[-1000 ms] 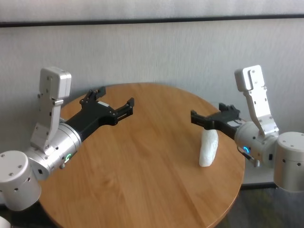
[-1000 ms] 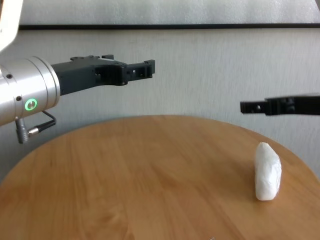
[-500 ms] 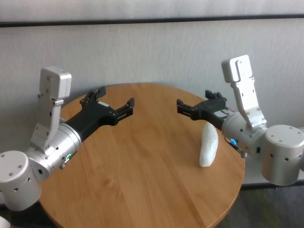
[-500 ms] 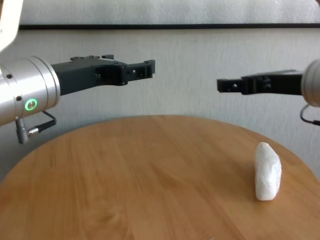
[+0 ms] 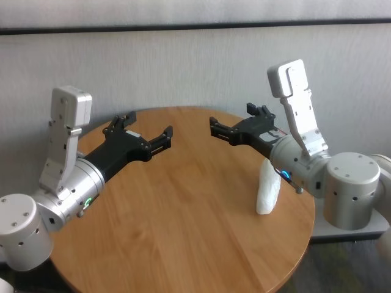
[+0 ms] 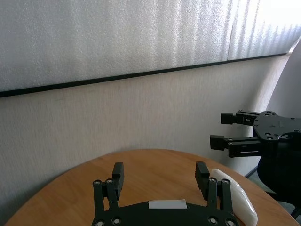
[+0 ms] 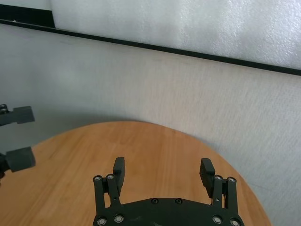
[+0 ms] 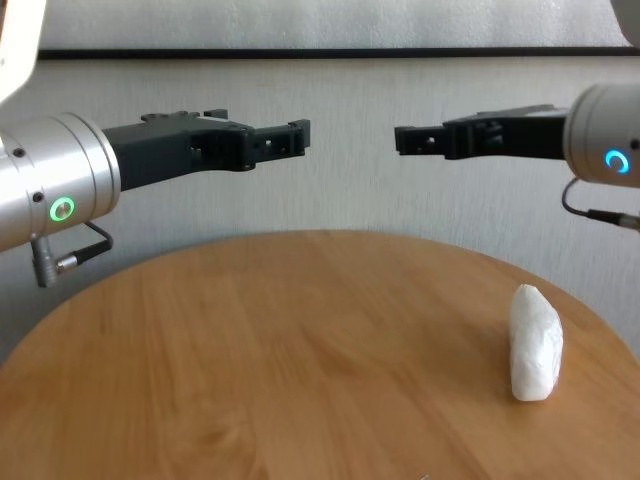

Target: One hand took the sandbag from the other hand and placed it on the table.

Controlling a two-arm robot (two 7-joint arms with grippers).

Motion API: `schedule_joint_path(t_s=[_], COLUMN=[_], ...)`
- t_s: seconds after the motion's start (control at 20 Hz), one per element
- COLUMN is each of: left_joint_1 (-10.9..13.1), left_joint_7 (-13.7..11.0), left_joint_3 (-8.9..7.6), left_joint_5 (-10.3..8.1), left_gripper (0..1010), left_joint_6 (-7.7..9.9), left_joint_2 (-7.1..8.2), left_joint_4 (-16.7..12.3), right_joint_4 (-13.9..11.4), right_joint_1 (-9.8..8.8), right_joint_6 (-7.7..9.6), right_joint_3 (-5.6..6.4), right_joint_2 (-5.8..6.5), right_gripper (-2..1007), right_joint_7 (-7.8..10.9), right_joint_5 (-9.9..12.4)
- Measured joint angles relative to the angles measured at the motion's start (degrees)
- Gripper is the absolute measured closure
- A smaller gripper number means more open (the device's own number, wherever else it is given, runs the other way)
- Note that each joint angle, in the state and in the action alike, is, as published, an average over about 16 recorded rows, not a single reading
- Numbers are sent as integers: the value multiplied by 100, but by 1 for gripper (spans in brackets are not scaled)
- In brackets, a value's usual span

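Note:
The white crinkled sandbag [image 5: 267,189] lies alone on the right part of the round wooden table [image 5: 183,207]; it also shows in the chest view [image 8: 536,343] and the left wrist view [image 6: 240,205]. My right gripper [image 5: 231,122], on the wrist with the blue ring, is open and empty, held in the air above the table, up and to the left of the sandbag. My left gripper [image 5: 148,126], on the wrist with the green ring, is open and empty over the table's left side. The two grippers face each other with a gap between them [image 8: 295,135] [image 8: 405,138].
A pale wall with a black strip [image 5: 195,25] stands behind the table. The table's bare wood [image 8: 280,360] runs from the near edge to the sandbag. The right gripper shows far off in the left wrist view [image 6: 222,129], the left one in the right wrist view [image 7: 19,136].
My right gripper has risen and moved left, away from the sandbag toward the table's middle. The sandbag and my left gripper have not moved.

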Motion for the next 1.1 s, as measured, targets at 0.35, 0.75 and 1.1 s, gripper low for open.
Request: schedule_joint_path(t_s=[0.35,0.75,1.1], left_joint_1=[0,0,0], left_joint_7=[0,0,0], left_joint_3=[0,0,0], left_joint_5=[0,0,0], left_gripper=[9,9,9], left_joint_6=[0,0,0], left_joint_2=[0,0,0], left_joint_4=[0,0,0], right_joint_4=[-6,14,29], right_joint_1=[52,49,40], right_joint_6=[64,126,138], right_joint_3=[-40,-63,-68], right_joint_2=[-140,-200,-194], right_gripper=[4,5,5], right_joint_7=[72,133,147], right_joint_5=[-155,-242,-252])
